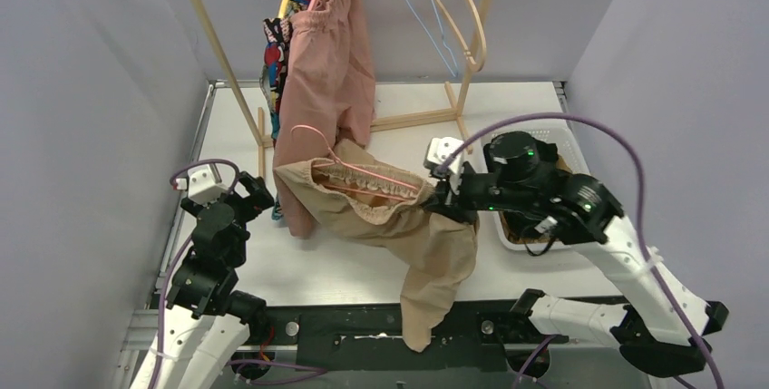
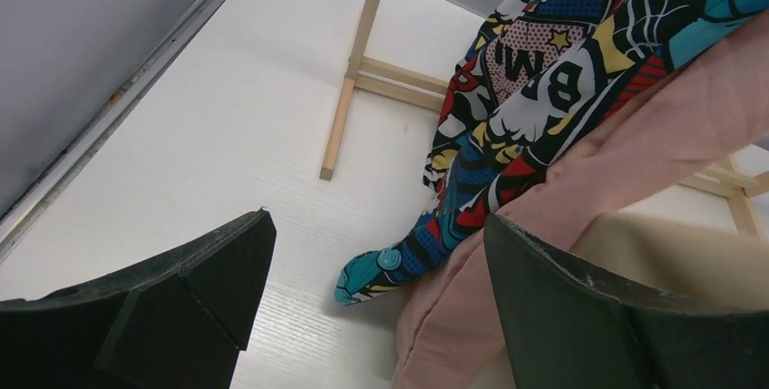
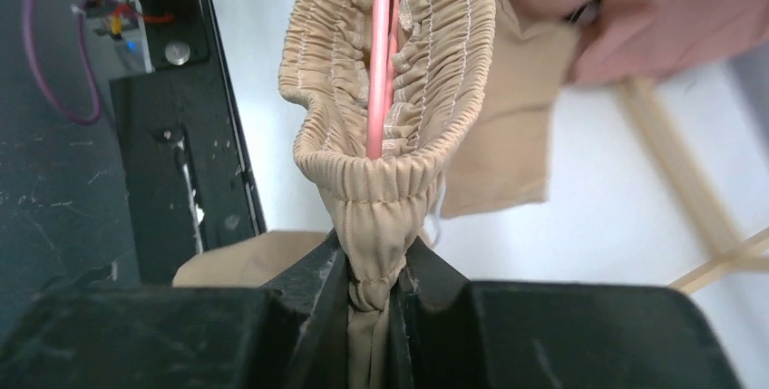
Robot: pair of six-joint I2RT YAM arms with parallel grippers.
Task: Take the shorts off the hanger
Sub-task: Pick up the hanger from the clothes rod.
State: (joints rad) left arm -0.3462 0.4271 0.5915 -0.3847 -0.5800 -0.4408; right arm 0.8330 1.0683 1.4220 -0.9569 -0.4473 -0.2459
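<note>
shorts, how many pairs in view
3: a tan pair in the right gripper, a dusty pink pair hanging on the rack, a comic-print pair behind it. The basket may hide more.

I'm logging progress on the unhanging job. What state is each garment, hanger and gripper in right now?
tan shorts: waistband pinched, hanger not yet out.
pink hanger: off the rack, inside the tan waistband.
dusty pink shorts: hanging on the rack.
comic-print shorts: hanging on the rack.
left gripper: open, empty.
right gripper: shut on the tan shorts.
</note>
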